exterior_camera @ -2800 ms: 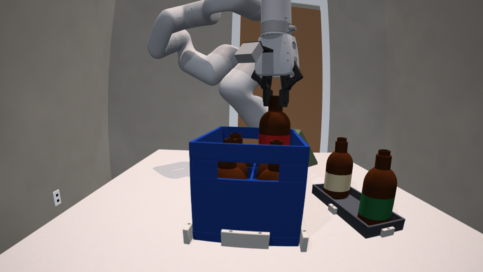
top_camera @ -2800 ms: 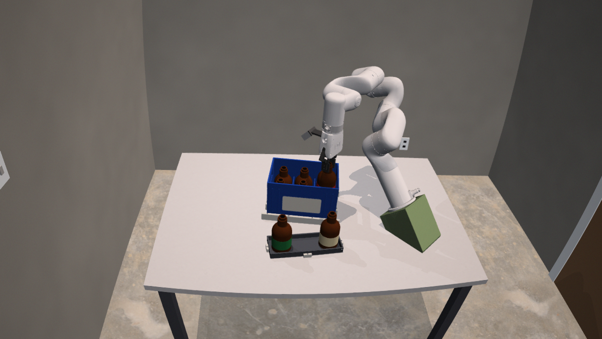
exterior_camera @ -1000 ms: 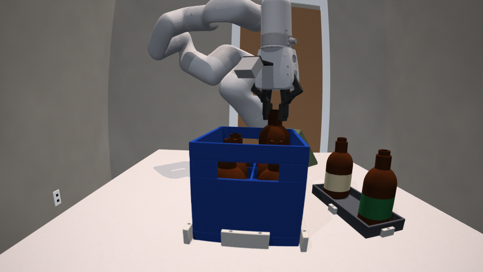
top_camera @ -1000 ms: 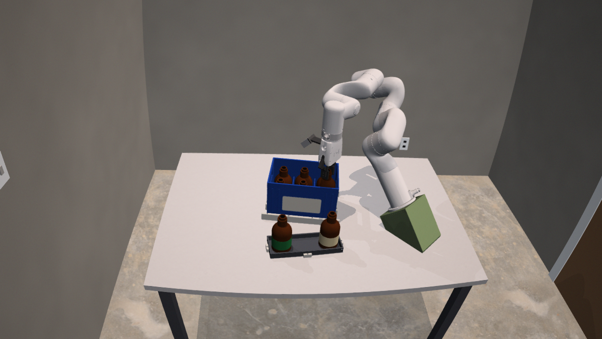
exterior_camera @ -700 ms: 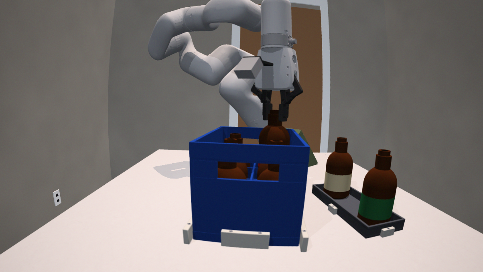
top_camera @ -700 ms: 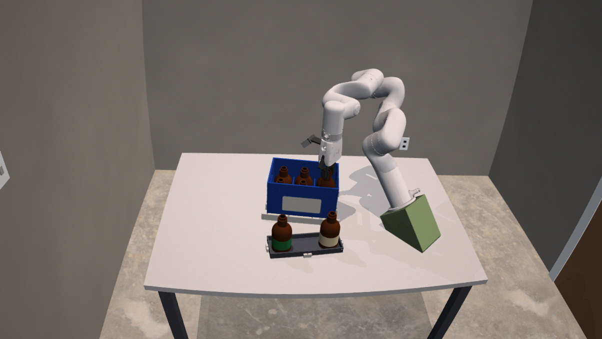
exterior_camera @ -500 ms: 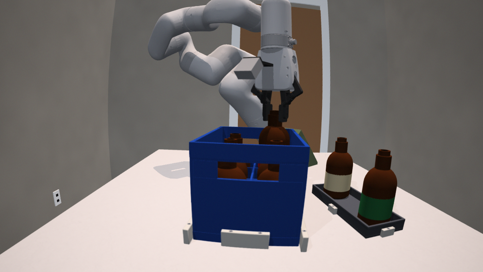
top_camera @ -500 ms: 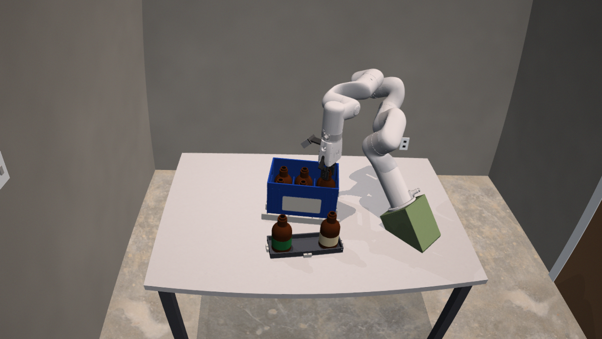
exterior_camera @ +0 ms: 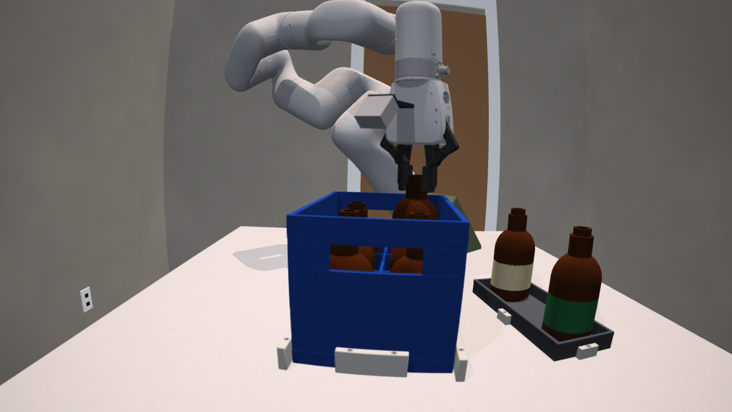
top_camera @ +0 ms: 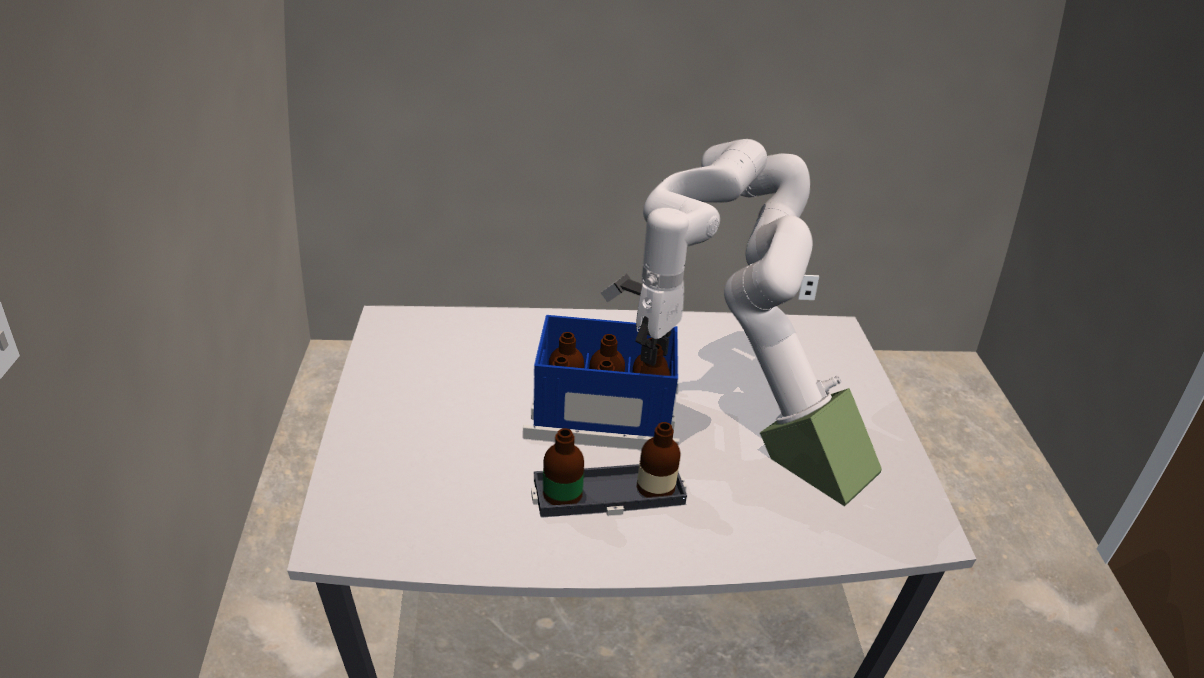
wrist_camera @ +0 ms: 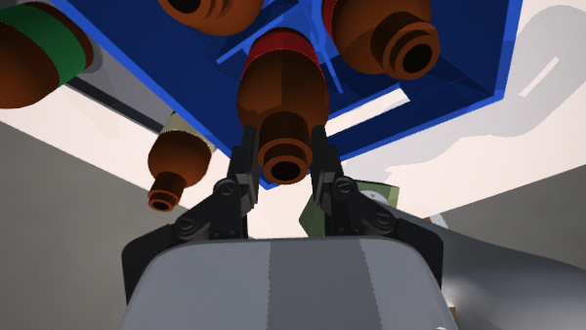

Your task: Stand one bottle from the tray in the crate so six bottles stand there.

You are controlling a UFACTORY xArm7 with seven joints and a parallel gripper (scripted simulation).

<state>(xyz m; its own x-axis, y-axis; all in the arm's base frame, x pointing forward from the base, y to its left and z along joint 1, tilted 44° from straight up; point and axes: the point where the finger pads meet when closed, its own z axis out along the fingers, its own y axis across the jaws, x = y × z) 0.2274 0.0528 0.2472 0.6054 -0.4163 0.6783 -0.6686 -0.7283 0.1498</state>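
Because the red-labelled bottle point(top_camera: 651, 365) point(exterior_camera: 415, 204) point(wrist_camera: 284, 93) stands upright, neck pinched between the jaws, at the crate's point(top_camera: 604, 395) point(exterior_camera: 376, 307) point(wrist_camera: 498, 92) right end, slightly raised beside its neighbours, the coming move probably turns on a straight descent along its vertical axis; the tray point(top_camera: 612, 505) point(exterior_camera: 555, 353) point(wrist_camera: 117, 104) lies nearer.

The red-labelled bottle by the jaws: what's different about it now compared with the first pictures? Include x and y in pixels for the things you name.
The red-labelled bottle point(top_camera: 652, 368) point(exterior_camera: 415, 204) point(wrist_camera: 284, 93) has come down, deeper into the blue crate point(top_camera: 604, 402) point(exterior_camera: 376, 317) point(wrist_camera: 510, 59), and the arm came down with it. The jaws held its neck then and still do. The crate, the tray point(top_camera: 581, 510) point(exterior_camera: 555, 353) and its two bottles stayed put.
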